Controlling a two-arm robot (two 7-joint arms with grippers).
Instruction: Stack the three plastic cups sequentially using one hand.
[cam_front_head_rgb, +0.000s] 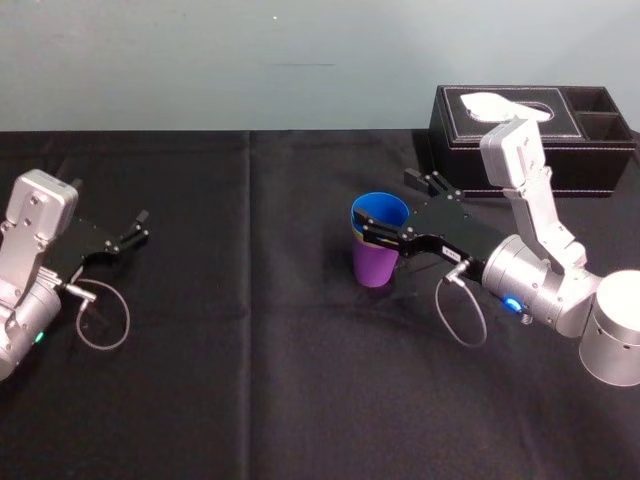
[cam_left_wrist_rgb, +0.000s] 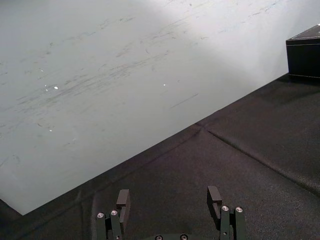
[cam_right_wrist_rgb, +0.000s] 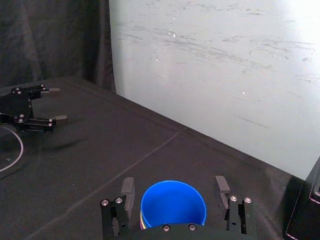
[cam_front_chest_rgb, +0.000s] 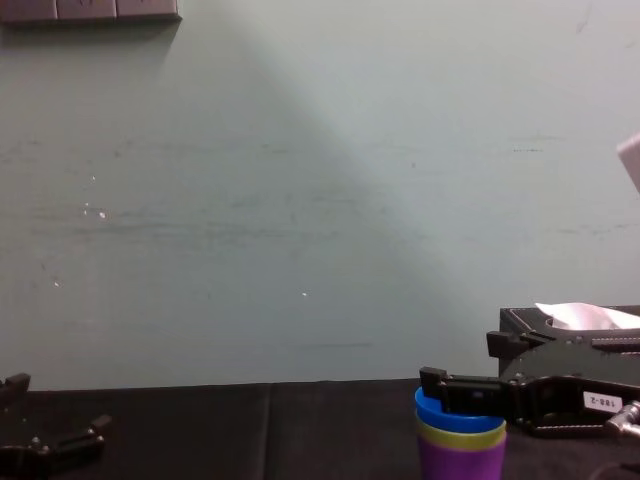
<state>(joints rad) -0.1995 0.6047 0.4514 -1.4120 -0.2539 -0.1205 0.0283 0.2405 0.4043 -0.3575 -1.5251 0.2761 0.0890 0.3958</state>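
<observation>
Three cups stand nested in one stack right of the table's (cam_front_head_rgb: 250, 380) centre: the blue cup (cam_front_head_rgb: 380, 210) sits on top, the green cup (cam_front_chest_rgb: 460, 434) shows as a thin band below its rim, and the purple cup (cam_front_head_rgb: 375, 268) carries both at the bottom. The stack stands upright on the black cloth.

The right gripper (cam_front_head_rgb: 387, 205) reaches in from the right at the height of the blue rim, and its thin fingers (cam_right_wrist_rgb: 127, 189) straddle that cup, one on the far side and one on the near side. The jaws are spread — in the right wrist view a slim gap shows between each finger and the blue wall, so nothing is clasped. From the chest view the black fingers lie level just above the blue rim, a small white label on the gripper's body.

The left gripper (cam_front_head_rgb: 140, 227) lies well apart at the table's left edge, low over the cloth, pointing toward the middle. Its jaws are likewise released, with bare cloth between the two fingers (cam_left_wrist_rgb: 122, 199) in the left wrist view.

A black tissue box (cam_front_head_rgb: 530, 130) sits at the table's far right, behind the right arm, a white tissue poking from its top. A pale wall (cam_front_chest_rgb: 300, 200) closes the scene behind.
</observation>
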